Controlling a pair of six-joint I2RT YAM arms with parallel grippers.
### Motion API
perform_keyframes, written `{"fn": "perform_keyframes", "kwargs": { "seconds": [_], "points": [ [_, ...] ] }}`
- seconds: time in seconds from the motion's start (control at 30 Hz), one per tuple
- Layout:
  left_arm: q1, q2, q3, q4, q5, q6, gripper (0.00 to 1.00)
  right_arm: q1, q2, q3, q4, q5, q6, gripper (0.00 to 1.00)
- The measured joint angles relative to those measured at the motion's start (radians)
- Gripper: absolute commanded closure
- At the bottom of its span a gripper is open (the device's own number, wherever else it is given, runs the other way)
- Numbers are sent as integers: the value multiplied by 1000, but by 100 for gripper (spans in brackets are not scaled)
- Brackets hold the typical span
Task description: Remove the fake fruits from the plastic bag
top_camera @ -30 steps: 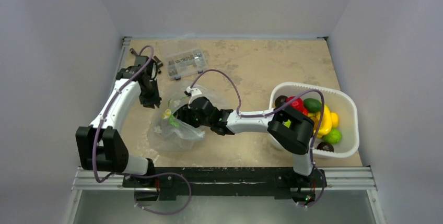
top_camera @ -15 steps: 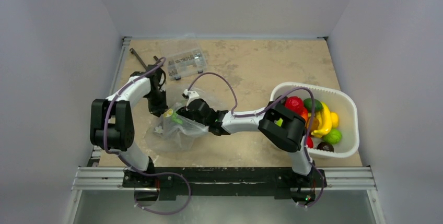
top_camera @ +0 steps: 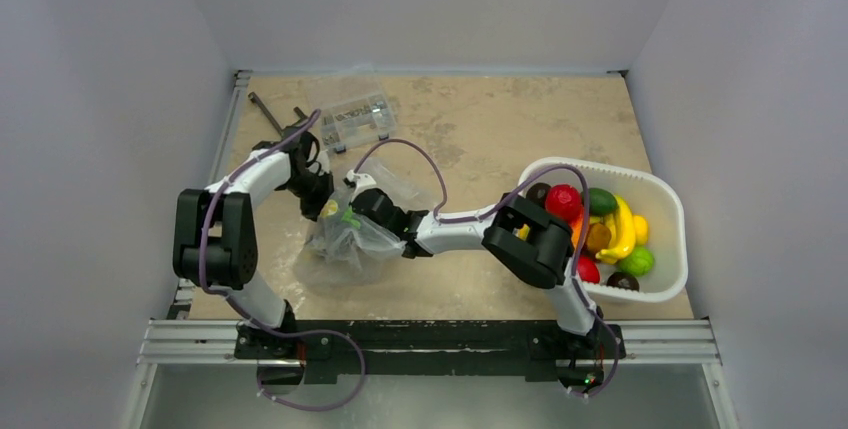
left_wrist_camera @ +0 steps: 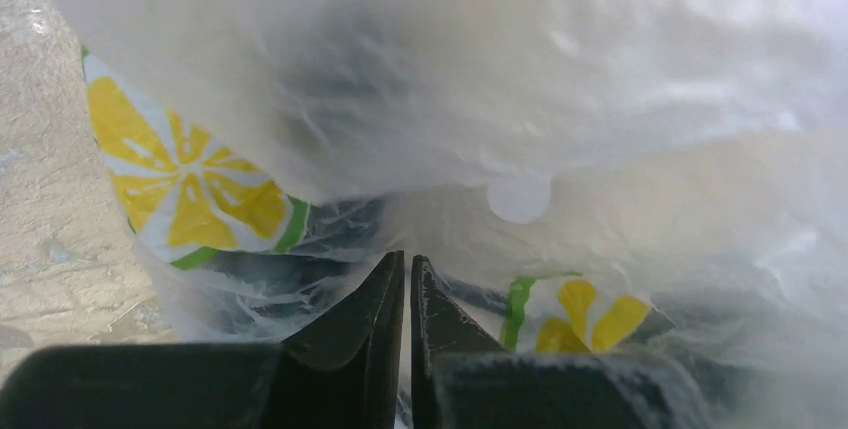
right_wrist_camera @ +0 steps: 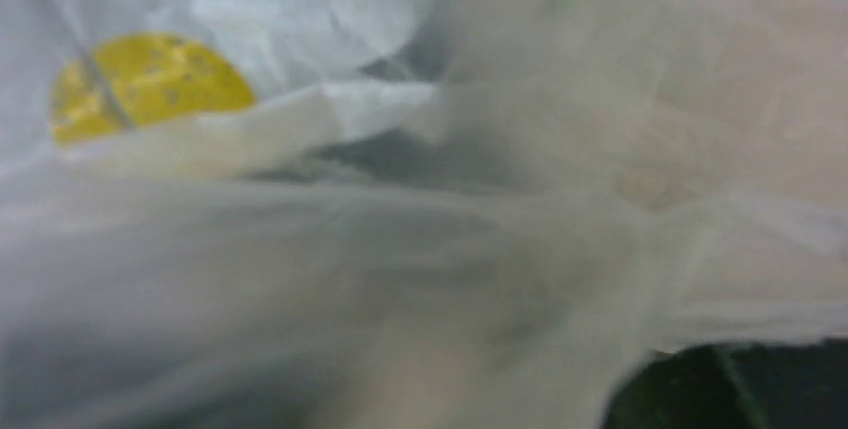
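Note:
The plastic bag [top_camera: 352,251] lies crumpled left of the table's centre. My left gripper [top_camera: 322,199] is at its upper left edge. In the left wrist view its jaws [left_wrist_camera: 408,261] are shut on a thin fold of the bag's film [left_wrist_camera: 600,99], next to a printed citrus slice [left_wrist_camera: 190,184]. My right gripper [top_camera: 350,215] reaches in from the right and is buried in the bag. In the right wrist view film [right_wrist_camera: 400,249] covers most of the view, but a dark finger shows at the lower right. No fake fruit shows inside the bag. A red round fruit [top_camera: 563,201] lies in the basket.
A white basket [top_camera: 600,164] at the right holds several toy fruits, among them a yellow banana [top_camera: 622,229] and a green apple [top_camera: 637,261]. A clear compartment box [top_camera: 355,114] and a dark tool [top_camera: 265,107] lie at the back left.
My left arm folded in and its gripper came right to the bag's upper left edge. My right gripper sank a little lower inside the bag.

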Motion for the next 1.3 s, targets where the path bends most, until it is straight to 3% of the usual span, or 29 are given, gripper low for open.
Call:
{"fn": "perform_keyframes", "kwargs": {
  "seconds": [0.13, 0.27, 0.33, 0.4, 0.63, 0.7, 0.83, 0.97, 1.13, 1.2, 1.3],
  "points": [
    [-1, -61, -13, 9, -3, 6, 58, 0, -2, -1, 3, 0, 4, 99],
    [0, -194, -13, 11, -41, 0, 35, -7, -44, -22, -5, 6, 8, 100],
    [0, -282, -13, 0, -73, -6, 6, -16, -89, -47, -20, 6, 6, 100],
    [2, -380, -13, -19, -115, -22, 0, -33, -145, -82, -32, 5, 6, 100],
    [5, -732, -47, -111, -197, -105, 2, -121, -343, -195, -61, 0, 1, 100],
    [6, -822, -91, -132, -190, -145, 15, -134, -382, -208, -79, -2, -12, 100],
    [6, -904, -183, -182, -219, -256, 28, -127, -406, -206, -101, -49, -53, 100],
    [7, -847, -216, -191, -350, -354, 51, -98, -380, -203, -109, -108, -69, 95],
    [9, -613, -190, -167, -510, -380, 66, -59, -307, -187, -106, -143, -69, 88],
    [9, -477, -188, -129, -529, -379, 67, -52, -261, -165, -101, -154, -70, 87],
    [9, -314, -192, -87, -524, -378, 70, -51, -200, -131, -98, -161, -69, 77]
  ]
}}
